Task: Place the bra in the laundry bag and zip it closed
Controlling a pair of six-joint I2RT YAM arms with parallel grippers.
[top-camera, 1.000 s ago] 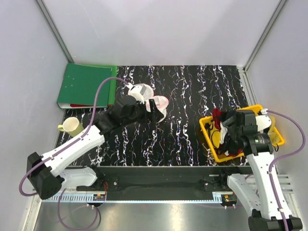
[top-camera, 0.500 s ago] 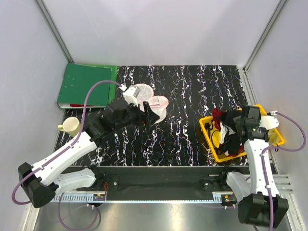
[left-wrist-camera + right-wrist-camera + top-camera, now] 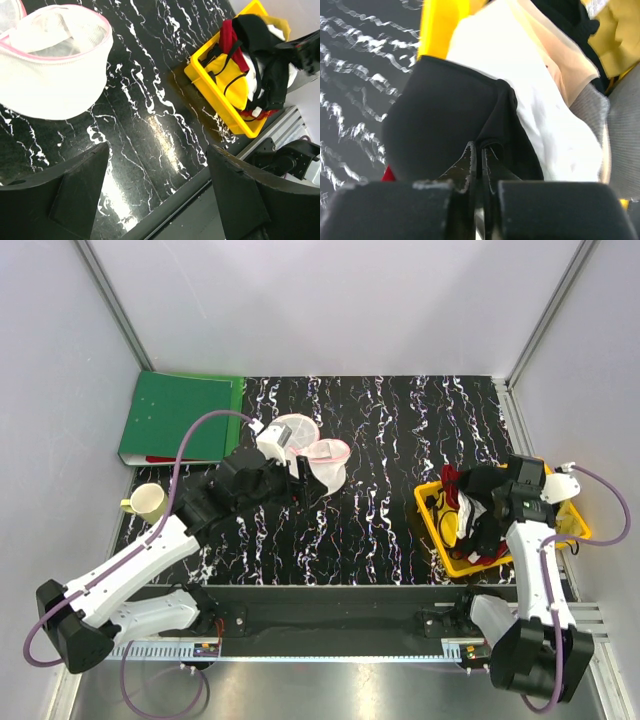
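Note:
The laundry bag (image 3: 326, 462) is a white mesh drum with pink rims, standing upright with its mouth open, also seen in the left wrist view (image 3: 50, 65). My left gripper (image 3: 302, 481) hovers just beside it, open and empty (image 3: 157, 150). The black bra (image 3: 445, 125) lies on top of the clothes in the yellow basket (image 3: 438, 528). My right gripper (image 3: 480, 147) reaches into that basket (image 3: 492, 502) and is shut on a fold of the bra's black fabric (image 3: 265, 65).
A white garment (image 3: 535, 125) and red and yellow clothes fill the basket (image 3: 220, 102) under the bra. A green folder (image 3: 180, 418) lies at the back left and a cream cup (image 3: 152, 504) stands in front of it. The bag's round lid (image 3: 290, 430) rests behind the bag.
My right gripper has gone from open to shut, closing on the bra in the basket as the arm reached in. The left arm drew back slightly from the bag.

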